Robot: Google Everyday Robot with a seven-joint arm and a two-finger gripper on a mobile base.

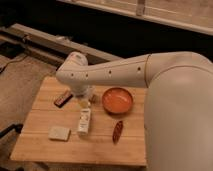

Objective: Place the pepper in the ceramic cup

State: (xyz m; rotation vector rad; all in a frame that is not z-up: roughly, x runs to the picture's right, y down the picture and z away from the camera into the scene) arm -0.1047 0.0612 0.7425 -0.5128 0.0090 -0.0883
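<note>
Progress: pick not done. The small dark red chili-shaped pepper (pixel 117 131) lies loose on the wooden table (pixel 35 147), near the front edge and right of centre, well apart from the gripper (pixel 85 94). The gripper hangs over mid-table just above the small pale ceramic cup (pixel 83 103), which is partly hidden. Open or closed: cannot tell. Left to do: grasp, carry, drop.

Count: one pale grey-green pad (pixel 59 133), one flat red-brown bar (pixel 63 99), one white bottle (pixel 84 123) lying down, one cup, one orange-red bowl (pixel 117 100), one pepper.
</note>
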